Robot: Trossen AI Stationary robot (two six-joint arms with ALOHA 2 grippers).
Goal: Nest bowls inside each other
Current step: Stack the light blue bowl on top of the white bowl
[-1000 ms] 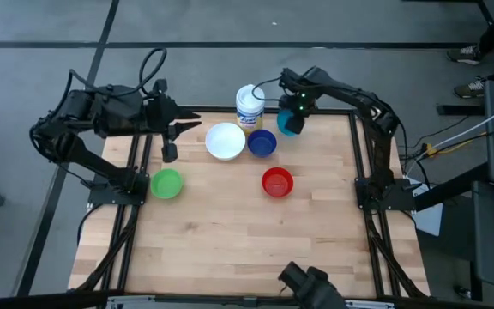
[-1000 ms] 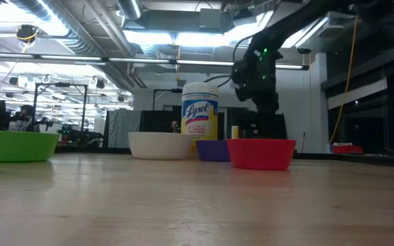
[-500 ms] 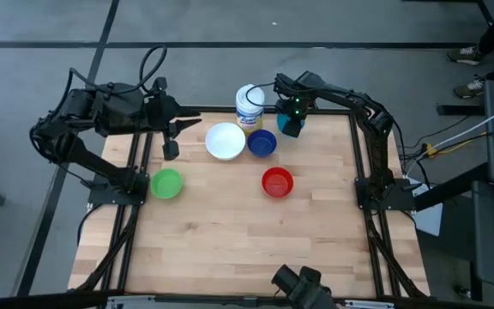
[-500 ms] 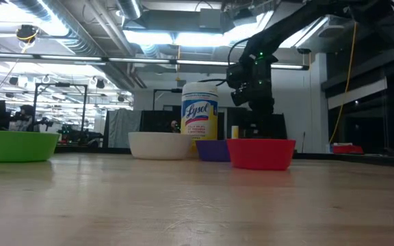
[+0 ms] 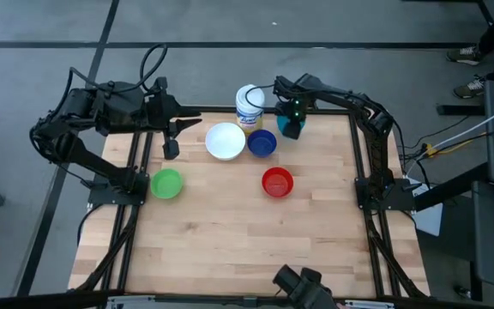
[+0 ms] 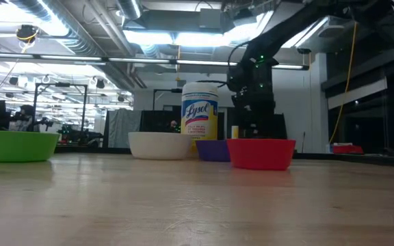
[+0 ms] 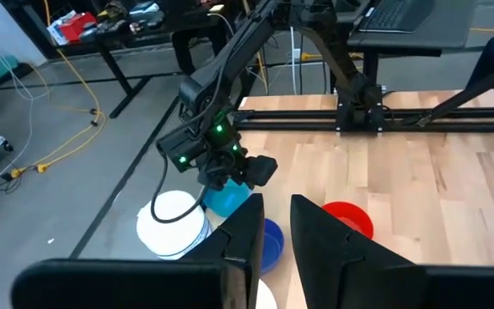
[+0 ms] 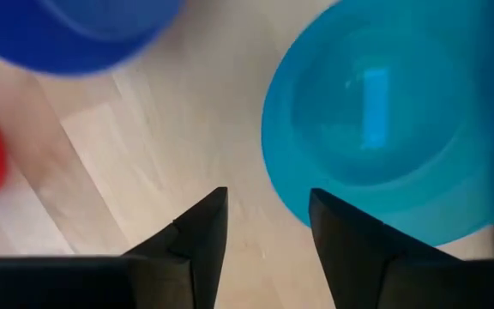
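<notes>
Over the teal bowl point(image 8: 384, 112) at the table's far right, my right gripper point(image 8: 264, 206) points down and is open. One finger is over the bowl's rim on the side toward the dark blue bowl point(image 5: 262, 143), the other over bare wood. The teal bowl point(image 5: 292, 130) shows partly under that gripper point(image 5: 290, 120). The white bowl point(image 5: 225, 142), red bowl point(image 5: 277, 182) and green bowl point(image 5: 166, 184) stand on their bases on the table. My left gripper point(image 5: 177, 137) waits raised at the far left, its fingers point(image 7: 251, 215) slightly apart with nothing between them.
A white-lidded tub with a yellow label point(image 5: 249, 105) stands at the far edge, close behind the white and dark blue bowls. Black frame rails point(image 5: 363, 163) run along the table's left and right sides. The near half of the wooden table point(image 5: 247, 249) is bare.
My right gripper has come down a little over the teal bowl, staying open. The bowls have kept their places.
</notes>
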